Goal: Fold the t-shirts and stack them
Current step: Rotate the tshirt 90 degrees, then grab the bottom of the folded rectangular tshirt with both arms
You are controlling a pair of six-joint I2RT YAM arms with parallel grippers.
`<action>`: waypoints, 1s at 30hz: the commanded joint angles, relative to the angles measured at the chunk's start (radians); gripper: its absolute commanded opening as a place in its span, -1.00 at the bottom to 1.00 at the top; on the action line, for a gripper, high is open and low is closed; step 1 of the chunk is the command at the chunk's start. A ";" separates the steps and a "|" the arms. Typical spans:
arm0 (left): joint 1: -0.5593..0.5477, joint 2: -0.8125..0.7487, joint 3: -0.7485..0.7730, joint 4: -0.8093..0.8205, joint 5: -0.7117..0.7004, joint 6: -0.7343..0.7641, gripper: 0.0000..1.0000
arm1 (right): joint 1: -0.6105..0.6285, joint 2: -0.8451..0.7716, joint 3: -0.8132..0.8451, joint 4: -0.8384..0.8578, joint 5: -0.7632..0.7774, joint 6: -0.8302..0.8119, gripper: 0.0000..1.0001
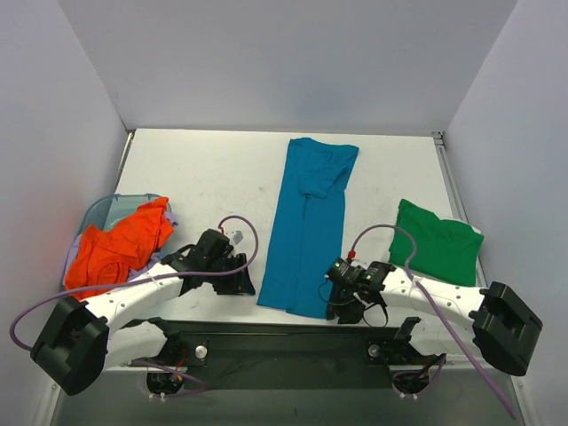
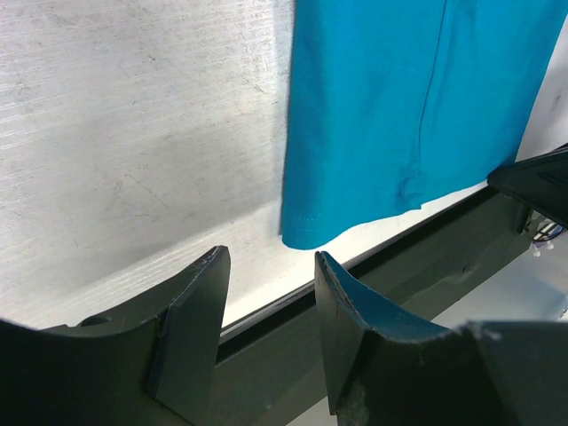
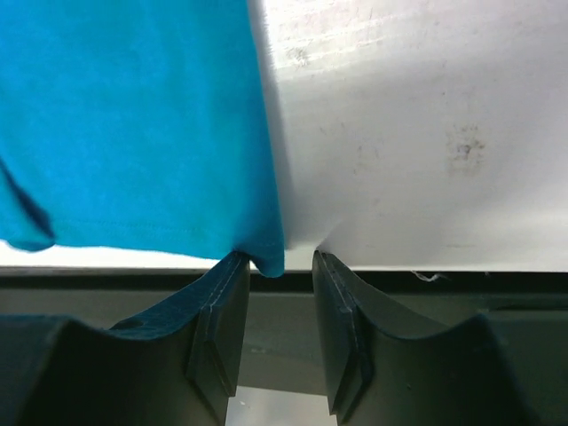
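A blue t-shirt (image 1: 308, 226), folded into a long strip, lies down the middle of the table, hem at the near edge. My left gripper (image 1: 243, 286) is open just left of the hem's near-left corner (image 2: 302, 235). My right gripper (image 1: 342, 311) is open at the near-right corner; that corner (image 3: 269, 257) hangs between the fingertips, touching the left one. A folded green t-shirt (image 1: 437, 243) lies at the right. An orange t-shirt (image 1: 117, 248) is heaped at the left.
A light-blue basket (image 1: 99, 211) under the orange shirt holds more cloth. The table's dark front rail (image 1: 293, 333) runs just below both grippers. White walls enclose the table on three sides.
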State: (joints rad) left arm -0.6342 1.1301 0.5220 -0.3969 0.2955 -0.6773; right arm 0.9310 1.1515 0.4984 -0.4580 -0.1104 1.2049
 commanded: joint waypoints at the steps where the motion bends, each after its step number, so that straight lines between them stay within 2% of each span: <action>1: -0.004 -0.007 0.013 0.018 0.024 0.025 0.07 | 0.009 0.049 0.040 -0.010 0.051 0.022 -0.31; 12: -0.007 0.020 -0.013 0.055 0.065 0.028 0.07 | 0.031 0.094 0.061 -0.019 0.060 0.042 -0.62; 30: -0.019 0.131 -0.037 0.174 0.142 0.010 0.09 | 0.042 0.103 0.072 -0.034 0.066 0.067 -0.72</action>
State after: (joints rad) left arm -0.6437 1.2430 0.4736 -0.2798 0.4240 -0.6712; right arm 0.9642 1.2472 0.5430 -0.4377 -0.0906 1.2495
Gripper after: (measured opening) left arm 0.542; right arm 0.146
